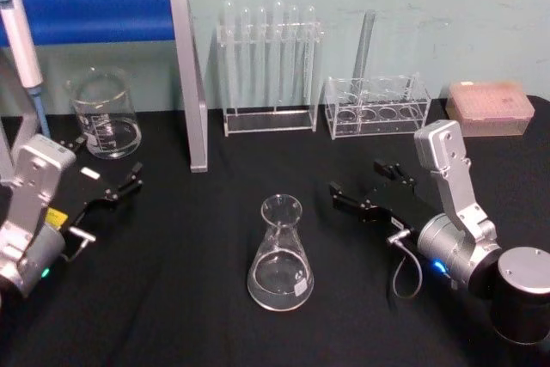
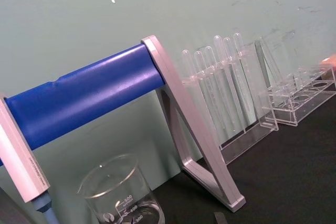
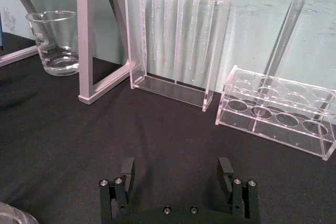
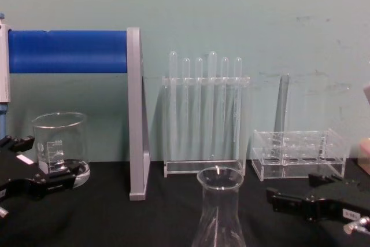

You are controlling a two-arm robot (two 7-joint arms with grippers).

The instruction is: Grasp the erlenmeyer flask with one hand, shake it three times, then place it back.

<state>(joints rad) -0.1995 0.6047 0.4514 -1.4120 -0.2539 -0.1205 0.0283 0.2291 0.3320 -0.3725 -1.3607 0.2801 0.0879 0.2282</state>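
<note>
Standing upright, the conical glass erlenmeyer flask point(image 1: 280, 255) faces the right gripper point(image 1: 368, 186), jaws spread.

Clear graduated glass beaker point(image 1: 105, 114) far left on black tabletop point(image 1: 215, 238); blue bar on grey metal stand point(image 1: 187, 75); tall acrylic test-tube rack point(image 1: 269, 70); low acrylic rack point(image 1: 376, 105) holding one tube; pink tip box point(image 1: 489, 107) far right.

Erlenmeyer flask point(image 4: 218, 212) base below chest view's edge; beaker point(image 2: 122, 195) bottom within it.
</note>
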